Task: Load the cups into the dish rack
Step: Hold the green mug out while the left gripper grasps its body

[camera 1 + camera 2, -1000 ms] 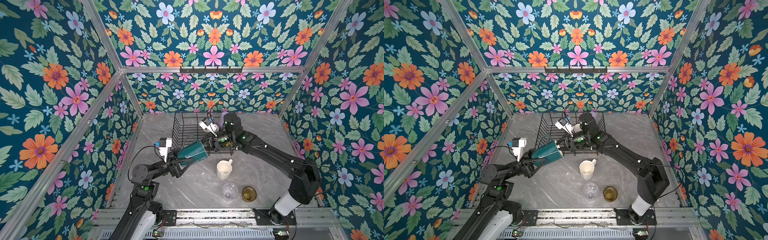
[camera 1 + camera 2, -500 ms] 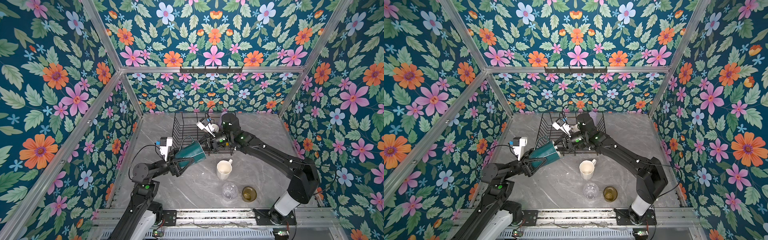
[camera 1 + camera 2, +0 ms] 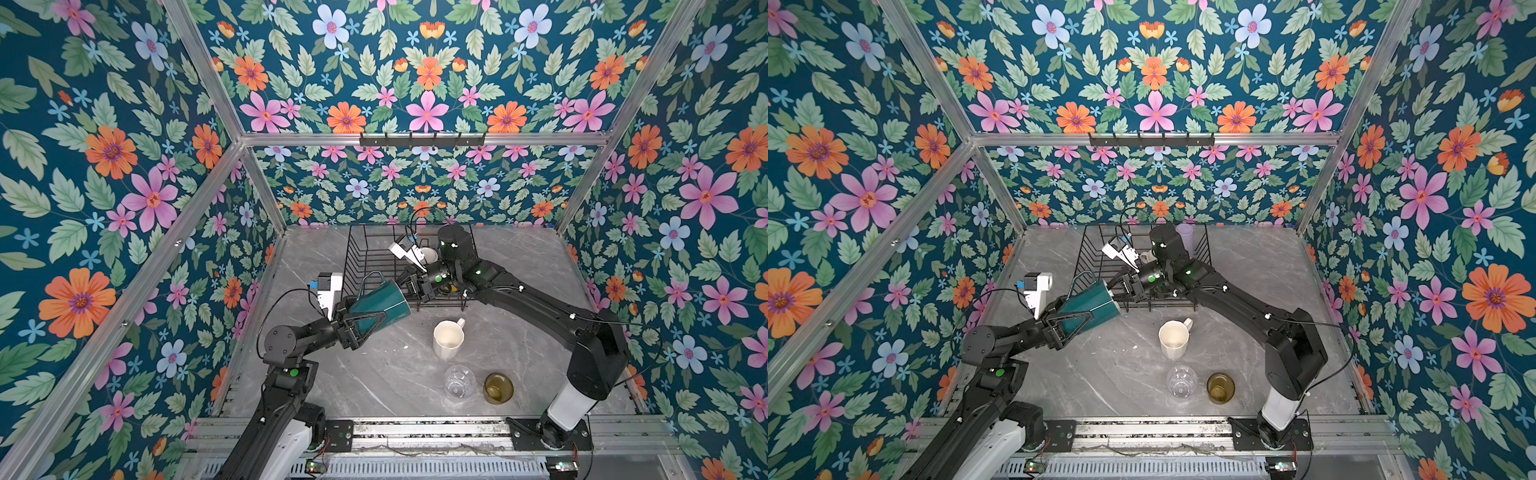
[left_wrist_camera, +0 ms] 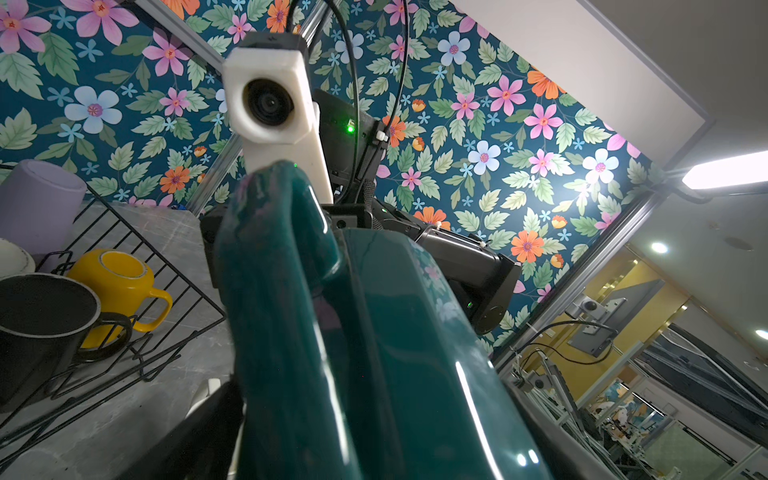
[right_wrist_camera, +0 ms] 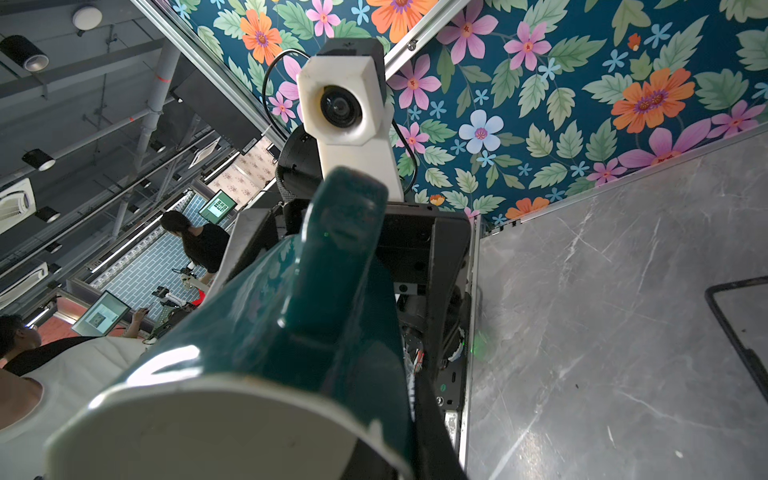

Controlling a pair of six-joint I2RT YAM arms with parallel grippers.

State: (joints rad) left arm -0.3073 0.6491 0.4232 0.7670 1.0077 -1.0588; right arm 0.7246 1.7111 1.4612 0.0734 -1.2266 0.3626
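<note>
Top views both show a mid-air handover, so watch the grip. L gripper (image 3: pixel 372 311) has its fingers set wide on either side of the narrow end of the green mug (image 3: pixel 386 295). You can't tell from these pics whether they're pressing on it. That mug hangs tilted above the table (image 3: pixel 374 390), just in front of the near-left corner of the rack (image 3: pixel 359 253), not in it. R gripper (image 3: pixel 417 289) is closed, prob. pinching the mug's wide rim end.

Risks, L to R:
- **Early release:** if you release R gripper before L gripper has a firm hold, the mug drops onto the table or the rack wire.
- **Slip:** the body is glossy & tapered, so a light squeeze may let it slide out.
- **Twist:** if both clamp and either arm moves, you could twist it out of that thin rim pinch.
- **Snag:** the rack edge sits well below R gripper, but a low swing could catch wire or shove the rack.
- **Crowding:** left wrist view shows the black mug (image 4: pixel 41 316) and yellow mug (image 4: pixel 120 278) already inside, so a careless drop-in clinks them.
- **Fall:** the cream mug (image 3: pixel 448 338) stands near, so a falling mug could hit it.
</note>
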